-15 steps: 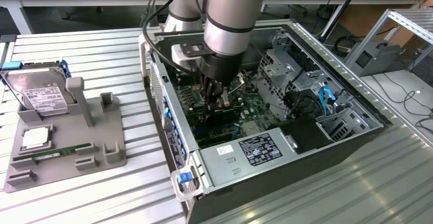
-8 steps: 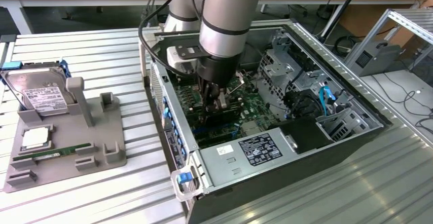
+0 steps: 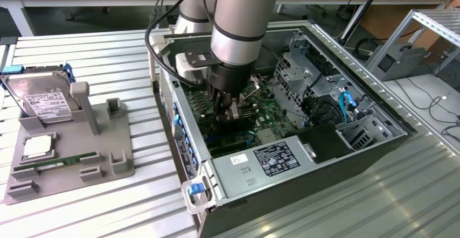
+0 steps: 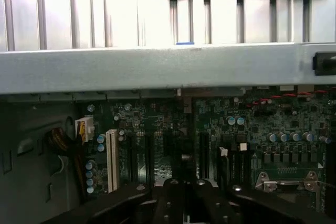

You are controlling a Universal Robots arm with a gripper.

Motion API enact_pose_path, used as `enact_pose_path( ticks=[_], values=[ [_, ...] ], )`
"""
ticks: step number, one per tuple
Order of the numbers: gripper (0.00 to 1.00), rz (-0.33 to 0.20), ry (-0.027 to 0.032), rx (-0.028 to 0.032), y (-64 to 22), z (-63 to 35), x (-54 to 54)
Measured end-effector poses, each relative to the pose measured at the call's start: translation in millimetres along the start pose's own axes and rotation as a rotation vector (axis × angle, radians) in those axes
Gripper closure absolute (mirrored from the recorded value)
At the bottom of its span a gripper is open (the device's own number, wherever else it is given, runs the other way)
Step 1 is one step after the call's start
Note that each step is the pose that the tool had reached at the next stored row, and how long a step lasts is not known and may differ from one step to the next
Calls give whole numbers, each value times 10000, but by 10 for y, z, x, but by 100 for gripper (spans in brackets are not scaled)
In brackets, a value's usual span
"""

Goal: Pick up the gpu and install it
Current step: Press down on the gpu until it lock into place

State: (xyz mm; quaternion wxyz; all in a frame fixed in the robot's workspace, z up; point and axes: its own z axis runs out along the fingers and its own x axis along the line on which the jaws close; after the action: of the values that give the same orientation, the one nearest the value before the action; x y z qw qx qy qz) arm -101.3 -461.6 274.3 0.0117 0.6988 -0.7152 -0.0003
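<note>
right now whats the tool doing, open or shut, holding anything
Tool: down inside the open computer case, just above the motherboard; it is closed; cannot be told whether it is holding anything.

My arm (image 3: 241, 17) is a thick round tube of silver-grey metal. Near the top of it there is a light blue ring, and lower down a black band goes around the tube. A second grey segment of my arm (image 3: 193, 12) stands behind the first one, also with a dark band. A black cable (image 3: 152, 28) hangs in a loop beside my arm. On my wrist sits a pale grey box-shaped module (image 3: 188, 65) with a black bracket. Below it my gripper (image 3: 228, 111) is black, with dark narrow fingers (image 3: 219, 100). In the wrist view my gripper body (image 4: 184, 203) is a black mass with small round screws.
</note>
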Motion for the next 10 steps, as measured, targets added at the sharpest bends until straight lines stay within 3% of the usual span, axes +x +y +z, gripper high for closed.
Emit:
enact_pose_path(
  ticks=[6,10],
  values=[
    [87,-8,-13,-4,0,-7,35],
    [87,-7,-15,5,2,-83,1]
  ],
)
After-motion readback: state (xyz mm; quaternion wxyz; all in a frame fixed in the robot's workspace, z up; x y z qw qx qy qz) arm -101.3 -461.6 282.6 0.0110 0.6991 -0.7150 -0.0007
